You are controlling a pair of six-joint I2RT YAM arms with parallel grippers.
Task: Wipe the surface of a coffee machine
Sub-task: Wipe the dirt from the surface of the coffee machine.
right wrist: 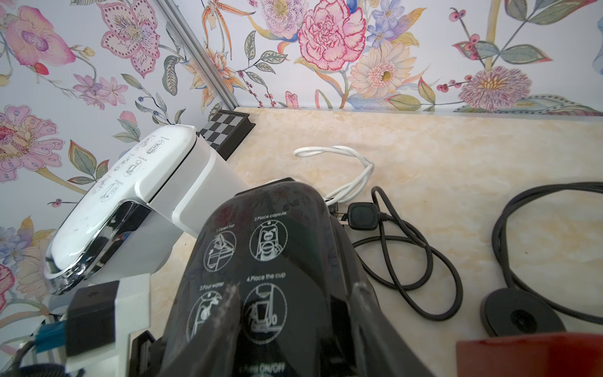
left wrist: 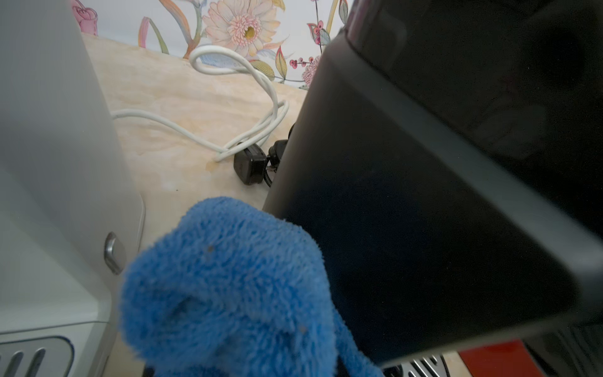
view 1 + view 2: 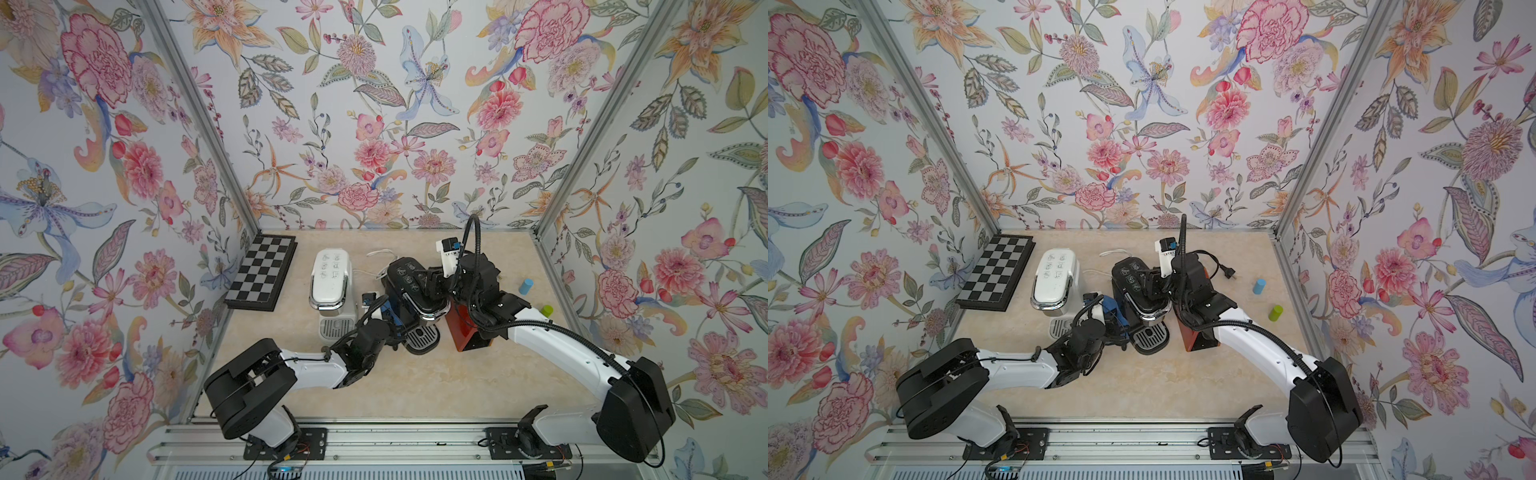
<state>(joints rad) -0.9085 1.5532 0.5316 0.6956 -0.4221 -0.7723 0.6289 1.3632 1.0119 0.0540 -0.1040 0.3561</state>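
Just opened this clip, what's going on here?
The left gripper is shut on a blue cloth and holds it against the side of the black coffee machine. The right gripper sits on that machine's top, fingers apart; whether it grips or only steadies it is unclear. The white coffee machine stands beside it.

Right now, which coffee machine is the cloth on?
The black machine: left claw holds the blue cloth against its dark side; the white machine stands next to it.
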